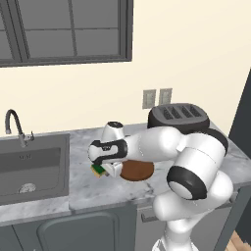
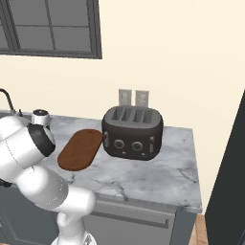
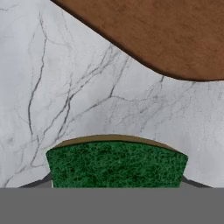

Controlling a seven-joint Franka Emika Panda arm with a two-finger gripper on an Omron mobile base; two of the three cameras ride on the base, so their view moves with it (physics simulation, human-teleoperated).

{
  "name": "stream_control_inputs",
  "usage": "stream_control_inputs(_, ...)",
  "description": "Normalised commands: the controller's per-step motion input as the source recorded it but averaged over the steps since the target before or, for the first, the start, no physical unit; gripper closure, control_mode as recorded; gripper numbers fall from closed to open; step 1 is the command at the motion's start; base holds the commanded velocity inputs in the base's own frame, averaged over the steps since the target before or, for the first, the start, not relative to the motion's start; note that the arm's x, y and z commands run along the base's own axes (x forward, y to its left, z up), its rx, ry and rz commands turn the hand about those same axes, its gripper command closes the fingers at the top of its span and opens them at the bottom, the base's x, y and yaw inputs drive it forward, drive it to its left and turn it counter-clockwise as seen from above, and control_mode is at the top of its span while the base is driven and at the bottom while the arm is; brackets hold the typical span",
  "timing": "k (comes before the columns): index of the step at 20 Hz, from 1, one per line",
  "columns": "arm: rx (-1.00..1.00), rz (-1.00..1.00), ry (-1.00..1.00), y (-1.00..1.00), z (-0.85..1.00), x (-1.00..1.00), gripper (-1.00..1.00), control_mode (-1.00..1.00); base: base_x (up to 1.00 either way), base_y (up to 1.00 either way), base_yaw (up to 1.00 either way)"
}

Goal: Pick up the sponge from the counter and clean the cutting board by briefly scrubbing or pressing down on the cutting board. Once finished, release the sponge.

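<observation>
The sponge [image 3: 116, 164], dark green on top with a yellow edge, sits between the jaws of my gripper [image 3: 116, 183]. It nearly hides the fingers, leaving just dark slivers at each side. In the left base view the sponge [image 1: 99, 170] hangs under the gripper [image 1: 104, 171], just above the marbled counter [image 1: 93, 188] and left of the cutting board [image 1: 137, 170]. The reddish-brown board [image 3: 166, 35] lies ahead of the sponge with bare counter [image 3: 87, 96] between them. In the right base view the cutting board [image 2: 80, 149] rests beside the arm.
A black toaster [image 1: 179, 116] stands right behind the board, close to its far end [image 2: 132, 132]. The dark sink [image 1: 29, 169] with its faucet [image 1: 14, 127] is at the left. The counter's front edge runs nearer my base than the gripper.
</observation>
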Motion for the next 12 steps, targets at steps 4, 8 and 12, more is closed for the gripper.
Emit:
stream_control_inputs(4,0.00,0.00,0.06,0.00,0.03,-0.03,-1.00,-1.00,0.00,0.00,0.00)
stream_control_inputs(8,0.00,0.00,0.02,0.00,0.46,-0.21,-1.00,-1.00,0.00,0.00,0.00)
stream_control_inputs(12,0.00,0.00,0.00,-0.13,0.94,-0.74,-1.00,-1.00,0.00,0.00,0.00)
